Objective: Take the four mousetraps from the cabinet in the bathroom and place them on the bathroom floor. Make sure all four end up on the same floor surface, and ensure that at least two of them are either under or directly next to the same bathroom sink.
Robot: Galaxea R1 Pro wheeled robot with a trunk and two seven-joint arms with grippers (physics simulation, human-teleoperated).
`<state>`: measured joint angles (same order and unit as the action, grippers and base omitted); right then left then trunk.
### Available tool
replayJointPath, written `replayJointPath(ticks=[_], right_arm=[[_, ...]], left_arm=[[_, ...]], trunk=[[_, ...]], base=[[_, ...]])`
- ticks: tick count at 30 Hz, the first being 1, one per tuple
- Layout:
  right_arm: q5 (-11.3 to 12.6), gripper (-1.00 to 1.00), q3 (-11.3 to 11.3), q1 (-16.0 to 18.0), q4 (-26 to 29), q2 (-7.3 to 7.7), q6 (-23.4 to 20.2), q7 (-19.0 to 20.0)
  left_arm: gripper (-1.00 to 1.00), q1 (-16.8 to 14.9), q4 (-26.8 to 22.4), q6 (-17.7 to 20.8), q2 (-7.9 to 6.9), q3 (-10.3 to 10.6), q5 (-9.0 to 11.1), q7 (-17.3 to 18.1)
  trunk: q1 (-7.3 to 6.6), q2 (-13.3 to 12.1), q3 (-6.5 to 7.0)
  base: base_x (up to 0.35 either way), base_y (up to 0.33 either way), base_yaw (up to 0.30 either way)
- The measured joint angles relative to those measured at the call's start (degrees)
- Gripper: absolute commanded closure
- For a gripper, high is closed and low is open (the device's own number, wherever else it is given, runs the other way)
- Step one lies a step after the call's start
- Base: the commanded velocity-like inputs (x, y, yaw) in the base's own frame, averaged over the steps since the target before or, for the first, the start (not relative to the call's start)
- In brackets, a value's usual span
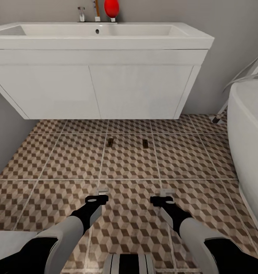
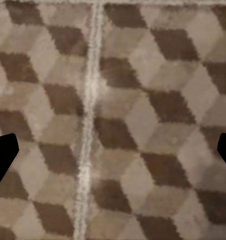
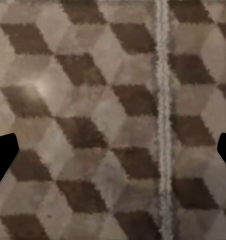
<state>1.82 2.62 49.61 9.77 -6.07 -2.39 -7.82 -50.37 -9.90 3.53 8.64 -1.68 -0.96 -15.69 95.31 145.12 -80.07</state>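
Fingers of both grippers are spread wide with nothing between them: in each wrist view 2 black fingertips (image 2: 3,157) sit at opposite edges over bare tile. From the head camera, the left gripper (image 1: 97,198) and right gripper (image 1: 162,200) hang low over the cube-patterned brown, beige and white tiled bathroom floor (image 1: 49,160), pointing down. 2 tiny flat brown wooden mousetraps lie on one tile just in front of the wide white rectangular sink (image 1: 98,36) on its wall-hung vanity: one (image 1: 110,142) to the left, the other (image 1: 145,143) near it to the right, apart. A white oval bathtub (image 1: 249,125) stands at the right.
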Motion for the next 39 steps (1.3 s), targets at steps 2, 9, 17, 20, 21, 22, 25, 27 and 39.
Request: replayJointPath(ticks=[2, 9, 17, 20, 21, 22, 25, 27, 39], right_arm=[[0.00, -1.00, 0.00, -0.01, 0.00, 0.00, 0.00, 0.00], [0.00, -1.00, 0.00, 0.01, -0.02, 0.01, 0.00, 0.00], [0.00, -1.00, 0.00, -0.01, 0.00, 0.01, 0.00, 0.00], [0.00, -1.00, 0.00, -0.01, 0.00, 0.01, 0.00, 0.00], [0.00, -1.00, 0.00, 0.00, 0.00, 0.01, 0.00, 0.00], [0.00, -1.00, 0.00, -0.01, 0.00, 0.01, 0.00, 0.00], [0.00, -1.00, 0.00, -0.01, 0.00, 0.01, 0.00, 0.00], [0.00, -1.00, 0.00, 0.00, 0.00, 0.01, 0.00, 0.00], [0.00, -1.00, 0.00, 0.00, 0.00, -0.12, 0.00, 0.00]], left_arm=[[-1.00, 0.00, 0.00, -0.01, -0.02, 0.00, 0.00, 0.00], [-1.00, 0.00, 0.03, -0.53, -0.05, 0.00, 0.00, 0.07], [-1.00, 0.01, 0.10, -1.97, -0.05, 0.00, 0.05, 0.03], [-1.00, 0.02, 0.21, -2.26, -0.01, 0.00, 0.06, 0.02], [-1.00, 0.02, 0.29, -2.33, 0.00, 0.00, 0.07, 0.02], [-1.00, 0.02, 0.37, -2.38, 0.01, 0.00, 0.05, 0.02], [-1.00, 0.02, 0.53, -2.45, 0.02, 0.00, 0.03, 0.02], [-1.00, 0.02, 0.63, -2.49, 0.02, 0.00, 0.02, 0.02], [-1.00, 0.02, 0.80, -2.64, 0.03, 0.00, 0.00, 0.02]], trunk=[[-0.05, -0.03, 0.44], [-0.23, -0.12, 2.00], [-0.44, -0.23, 3.77], [-0.51, -0.27, 4.43], [-0.54, -0.28, 4.66], [-0.57, -0.30, 4.88], [-0.64, -0.34, 5.54], [-0.70, -0.36, 5.99], [-1.00, -0.52, 8.65]], base=[[0.000, 0.000, 0.000], [0.000, 0.000, 0.000], [0.000, 0.000, 0.000], [0.000, 0.000, 0.000], [0.000, 0.000, 0.000], [0.000, 0.000, 0.000], [0.000, 0.000, 0.000], [0.000, 0.000, 0.000], [0.000, 0.000, 0.000]])
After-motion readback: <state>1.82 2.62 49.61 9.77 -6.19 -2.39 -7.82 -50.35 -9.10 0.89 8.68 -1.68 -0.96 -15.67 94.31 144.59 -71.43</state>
